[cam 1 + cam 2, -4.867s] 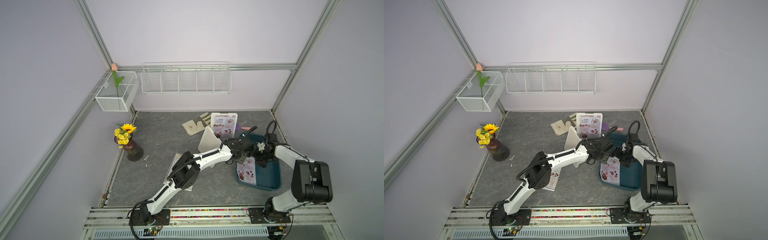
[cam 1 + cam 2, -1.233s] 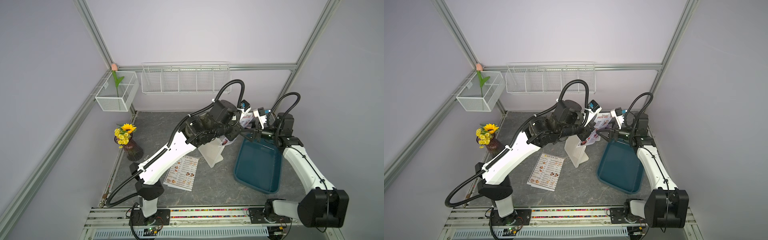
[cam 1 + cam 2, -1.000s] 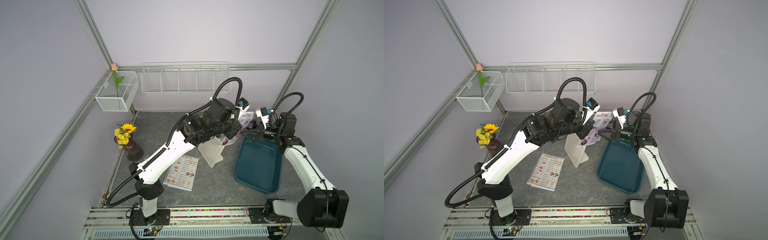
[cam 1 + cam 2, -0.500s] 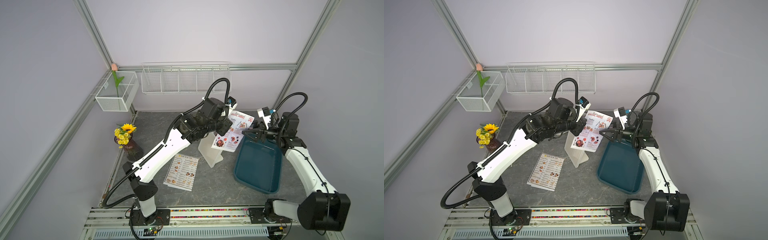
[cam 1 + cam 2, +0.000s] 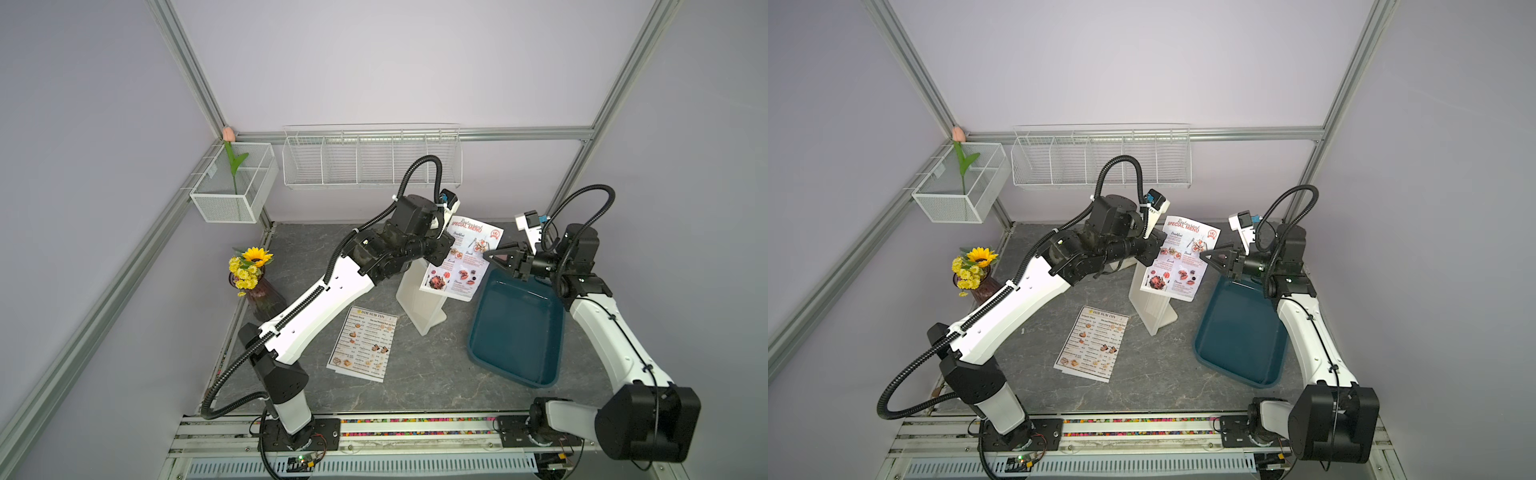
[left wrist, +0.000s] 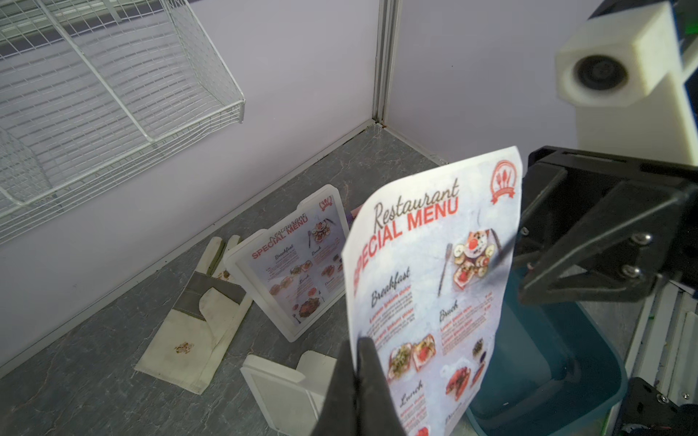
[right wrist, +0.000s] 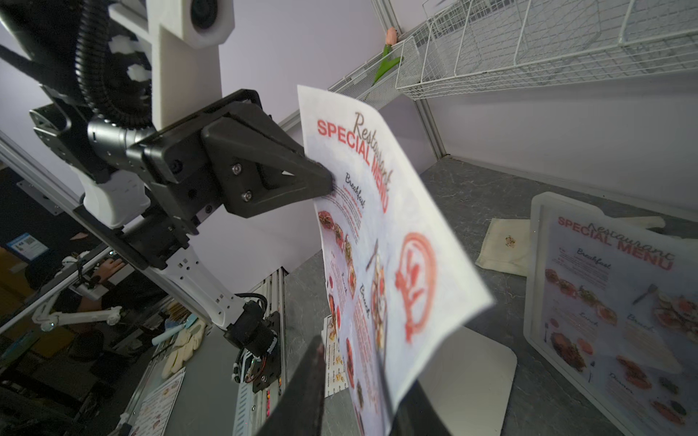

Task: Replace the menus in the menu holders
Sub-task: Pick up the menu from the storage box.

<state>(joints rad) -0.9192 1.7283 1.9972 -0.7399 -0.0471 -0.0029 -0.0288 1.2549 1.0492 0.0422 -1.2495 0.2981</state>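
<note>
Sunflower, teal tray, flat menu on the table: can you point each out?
Sunflower [image 5: 256, 254]: in a top view, its dark centre.
Teal tray [image 5: 517, 332]: in a top view, its bare floor.
Flat menu [image 5: 360, 344]: in a top view, the sheet's middle.

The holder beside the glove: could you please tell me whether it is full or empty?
Full. In both wrist views the holder frames a SPECIAL MENU sheet behind its clear front, next to the glove.

Three menus [image 5: 461, 262], two menu holders [image 6: 287, 332], one tray [image 5: 515, 332], one glove [image 6: 196, 313], two wire baskets [image 5: 370, 162]
</note>
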